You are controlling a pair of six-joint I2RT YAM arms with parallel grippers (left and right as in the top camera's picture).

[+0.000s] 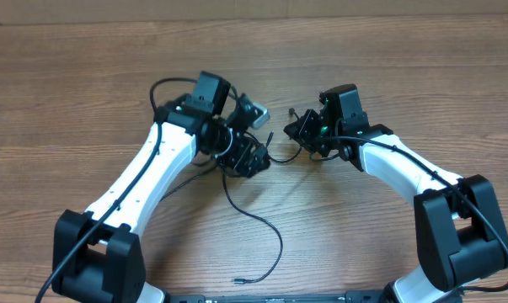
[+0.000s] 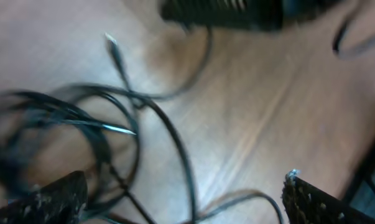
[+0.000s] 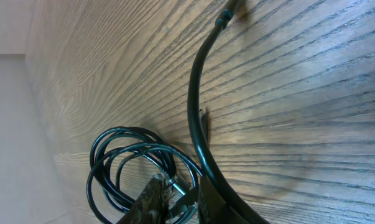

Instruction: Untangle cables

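Observation:
The thin black cables (image 1: 275, 231) lie on the wood table between my two arms, and one loose strand trails toward the front edge. My left gripper (image 1: 247, 160) is over the tangle. In the left wrist view its jaws (image 2: 184, 199) are wide open, with several blurred cable strands (image 2: 175, 143) and a silver-tipped plug (image 2: 112, 43) on the table between and beyond them. My right gripper (image 1: 297, 128) is to the right. In the right wrist view its jaws (image 3: 182, 202) are nearly closed and empty, with a small coil of cables (image 3: 112, 155) with a silver plug on the table just beyond the fingers.
A thicker black cord (image 3: 193, 106) curves up the table past the right fingers. The wood table (image 1: 388, 67) stretches on all sides. The left arm's own black wire loops (image 1: 163, 86) behind its wrist.

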